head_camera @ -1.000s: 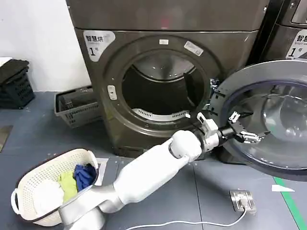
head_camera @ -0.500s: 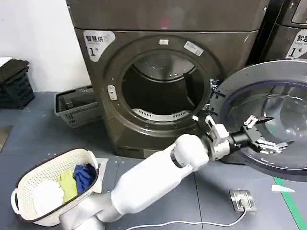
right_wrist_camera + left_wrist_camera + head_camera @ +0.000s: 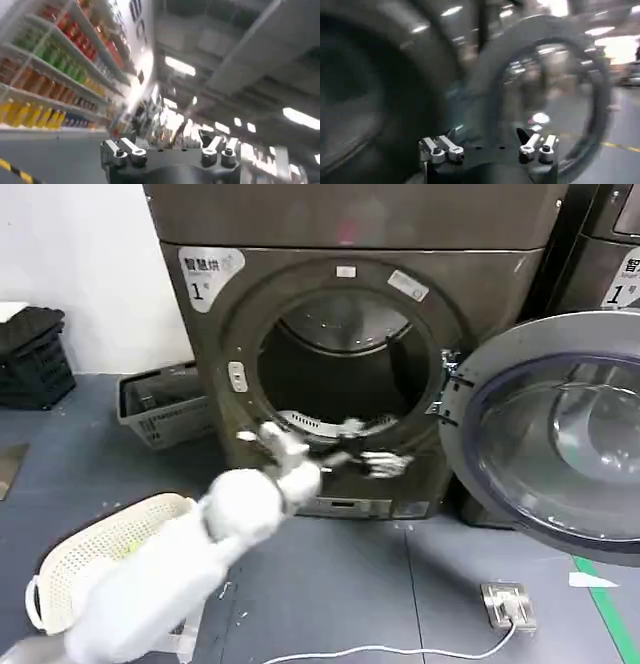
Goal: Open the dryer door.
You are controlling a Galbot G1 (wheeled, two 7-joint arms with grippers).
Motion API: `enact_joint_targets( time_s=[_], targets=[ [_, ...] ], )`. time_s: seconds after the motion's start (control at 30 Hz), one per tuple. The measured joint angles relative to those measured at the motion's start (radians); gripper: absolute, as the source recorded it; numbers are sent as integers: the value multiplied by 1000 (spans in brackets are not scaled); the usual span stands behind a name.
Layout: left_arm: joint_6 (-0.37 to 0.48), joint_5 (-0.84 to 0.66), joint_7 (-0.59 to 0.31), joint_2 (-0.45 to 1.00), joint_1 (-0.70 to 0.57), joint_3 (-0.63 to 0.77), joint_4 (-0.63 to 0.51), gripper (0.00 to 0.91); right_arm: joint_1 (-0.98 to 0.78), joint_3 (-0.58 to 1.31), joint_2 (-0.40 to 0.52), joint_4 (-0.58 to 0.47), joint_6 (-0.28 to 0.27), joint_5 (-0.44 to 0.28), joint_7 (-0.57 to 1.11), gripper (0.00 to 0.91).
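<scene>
Dryer door (image 3: pixel 560 434): swung fully wide on the right of the dryer (image 3: pixel 350 334), drum exposed. Left tool (image 3: pixel 372 462): spread, empty, before the opening. Right tool (image 3: pixel 170 150): spread, empty, aimed elsewhere. You should retract clear of the door; opening looks done.

The floor (image 3: pixel 330 584) is dark grey. A white wall (image 3: pixel 80 274) stands at the left. A grey crate (image 3: pixel 160 409) and a black crate (image 3: pixel 35 359) rest near it. Shelves of bottles (image 3: pixel 50 75) and ceiling lights (image 3: pixel 180 66) appear elsewhere.
</scene>
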Motion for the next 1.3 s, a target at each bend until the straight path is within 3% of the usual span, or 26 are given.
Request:
enact_joint_targets(
  time_s=[0.27, 0.4, 0.67, 0.77, 1.0, 1.13, 1.3],
  targets=[
    [143, -136, -142, 192, 82, -155, -21, 907, -4, -18, -7, -107, 15, 92, 15, 907],
    [215, -226, -225, 269, 119, -223, -40, 907, -5, -20, -80, -159, 57, 84, -7, 907],
    [292, -372, -343, 459, 224, -335, -59, 907, 7, -49, -171, -225, 57, 88, -26, 907],
    [294, -444, -403, 530, 273, -356, -49, 907, 17, -65, -184, -235, 55, 89, -26, 907],
    [294, -745, -649, 644, 360, -359, -6, 907, 33, -100, -200, -260, 66, 114, -23, 907],
    [294, -901, -791, 680, 383, -360, 20, 907, 36, -118, -201, -269, 102, 146, -16, 907],
    [293, -1041, -872, 720, 419, -362, 52, 907, 41, -136, -201, -271, 127, 184, -15, 907]
  ],
)
